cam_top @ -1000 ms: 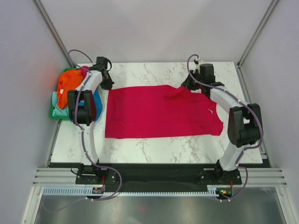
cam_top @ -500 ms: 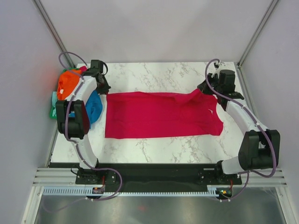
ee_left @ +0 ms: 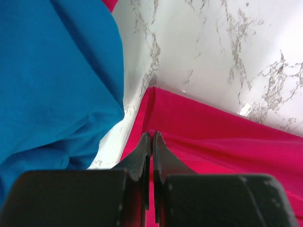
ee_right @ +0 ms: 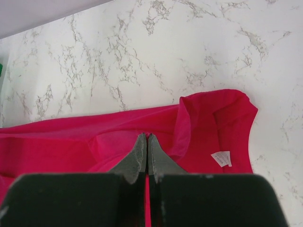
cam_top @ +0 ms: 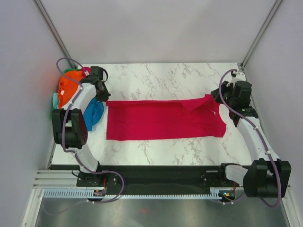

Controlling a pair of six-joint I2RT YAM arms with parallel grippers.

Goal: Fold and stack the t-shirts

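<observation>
A magenta-red t-shirt (cam_top: 161, 120) is spread across the middle of the marble table, folded lengthwise into a long band, its far edge held up by both grippers. Its white label (ee_right: 221, 158) shows near the collar on the right. My left gripper (cam_top: 104, 98) is at the band's far left corner, jaws shut on a pinch of red cloth (ee_left: 152, 135). My right gripper (cam_top: 223, 98) is shut on the red fabric (ee_right: 146, 137) by the raised collar end. An orange t-shirt (cam_top: 69, 85), a blue t-shirt (cam_top: 93, 112) and a pale mint one (cam_top: 56, 100) are heaped at the left.
A green plastic basket (cam_top: 70, 71) holds the heap at the table's left edge. The blue shirt (ee_left: 52, 80) hangs close beside my left fingers. Grey walls stand on three sides, and bare marble (cam_top: 161, 78) shows beyond the red shirt.
Both grippers have drawn the red shirt's far edge toward the near side, so the shirt is narrower. The two arms have also swung outward.
</observation>
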